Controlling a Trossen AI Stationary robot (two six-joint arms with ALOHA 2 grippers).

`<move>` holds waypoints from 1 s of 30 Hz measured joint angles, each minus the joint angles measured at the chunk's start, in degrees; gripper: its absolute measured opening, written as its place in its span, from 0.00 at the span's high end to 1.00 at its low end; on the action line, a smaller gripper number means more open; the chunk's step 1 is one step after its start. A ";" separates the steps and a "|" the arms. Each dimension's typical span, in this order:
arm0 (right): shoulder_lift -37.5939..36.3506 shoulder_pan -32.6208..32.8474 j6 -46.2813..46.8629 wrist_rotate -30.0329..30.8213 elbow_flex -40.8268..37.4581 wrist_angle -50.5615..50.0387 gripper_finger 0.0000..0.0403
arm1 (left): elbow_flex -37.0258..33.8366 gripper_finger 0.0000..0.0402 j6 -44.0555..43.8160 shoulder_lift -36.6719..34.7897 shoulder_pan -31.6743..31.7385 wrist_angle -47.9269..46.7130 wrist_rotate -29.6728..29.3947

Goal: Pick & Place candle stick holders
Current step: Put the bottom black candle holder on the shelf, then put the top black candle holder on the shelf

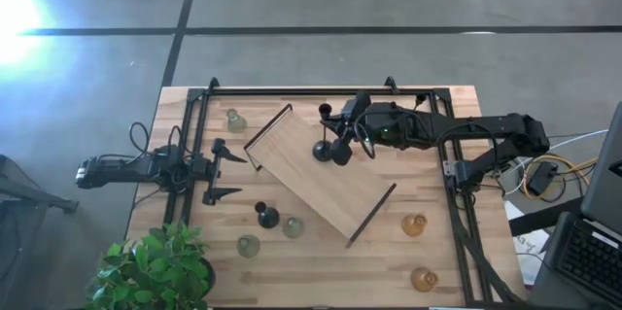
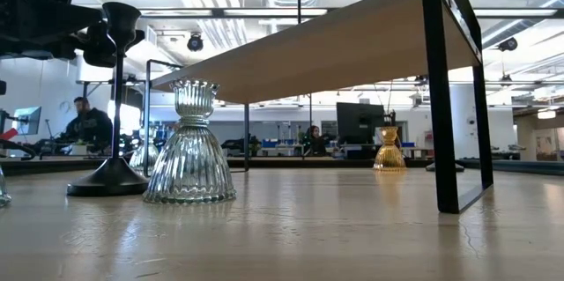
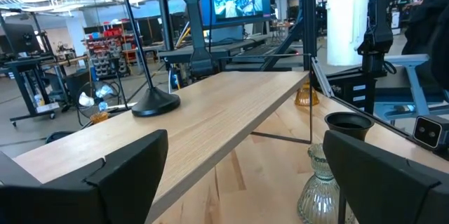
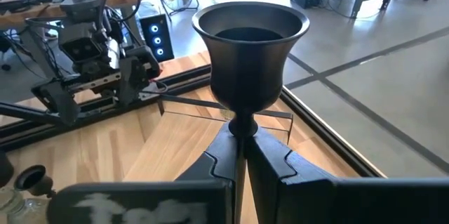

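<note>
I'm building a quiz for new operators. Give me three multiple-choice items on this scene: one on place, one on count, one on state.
1. Where is the black holder that the right gripper grips? A beside the plant; B over the wooden board; C on the floor.
2. How many amber holders show from above? A none; B five; C two.
3. The left gripper is: A open; B shut on a green holder; C shut empty.
Answers: B, the overhead view shows it above the board; C, both sit at the right; A, its fingers stand apart.
</note>
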 joint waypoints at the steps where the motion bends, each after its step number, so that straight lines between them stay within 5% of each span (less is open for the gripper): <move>1: 0.00 0.00 -0.02 0.00 0.00 0.02 0.97 | 0.00 0.05 0.00 -0.02 -0.02 0.00 0.00; 15: 0.00 0.04 1.94 -1.69 -0.04 -0.07 0.91 | 0.00 0.05 0.00 -0.01 0.00 0.00 0.00; 30: -0.45 0.13 -0.32 -1.49 -0.07 -0.52 0.63 | 0.00 0.05 0.00 -0.01 0.00 0.00 0.00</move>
